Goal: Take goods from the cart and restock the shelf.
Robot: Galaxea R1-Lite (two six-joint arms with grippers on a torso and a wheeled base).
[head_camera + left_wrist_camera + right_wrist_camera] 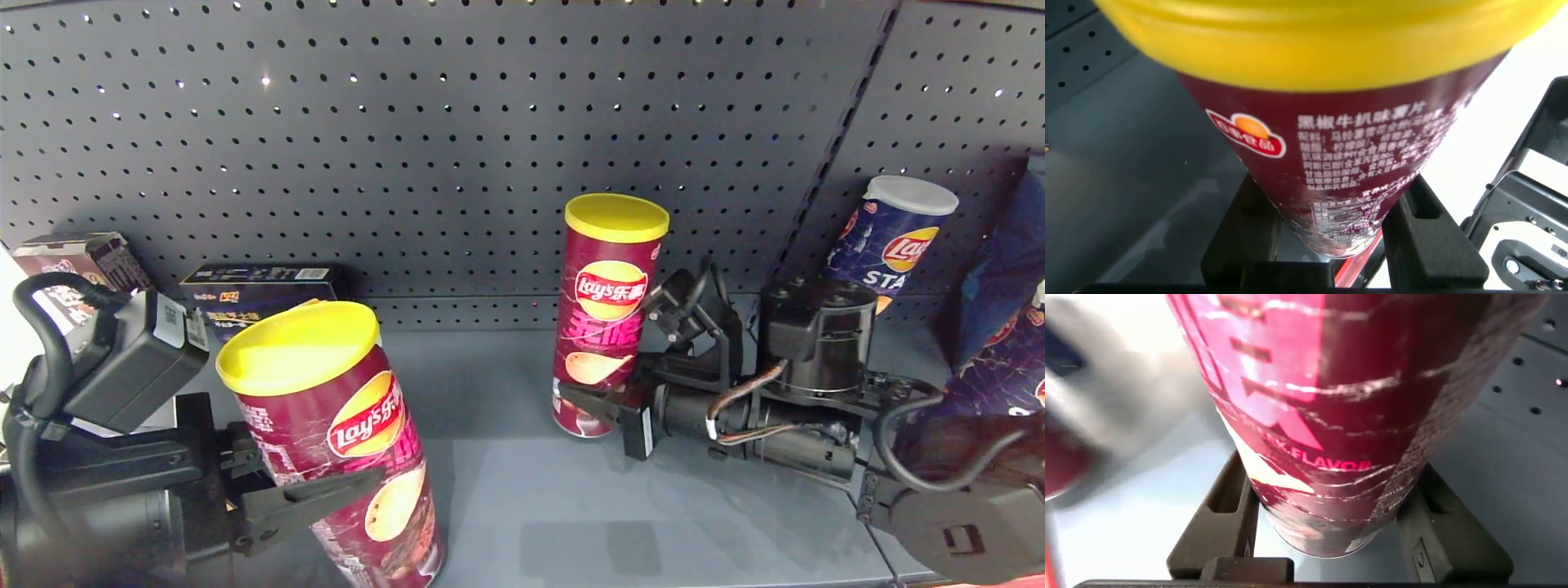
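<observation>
Two maroon chip cans with yellow lids are in hand. My left gripper (343,469) is shut on the lower body of one can (343,425), which leans slightly at the front left of the grey shelf (506,506). The left wrist view has this can (1355,147) clamped between my left gripper's (1335,233) fingers. My right gripper (584,396) is shut low on the second can (608,310), upright mid-shelf; whether its base touches the shelf I cannot tell. In the right wrist view that can (1331,408) sits between my right gripper's (1331,527) fingers.
A blue chip can (890,237) with a white lid leans at the back right, beside a blue package (1008,327). Two dark boxes (261,290) (77,253) lie at the back left. The pegboard wall (457,122) closes the back. Bare shelf floor separates the two held cans.
</observation>
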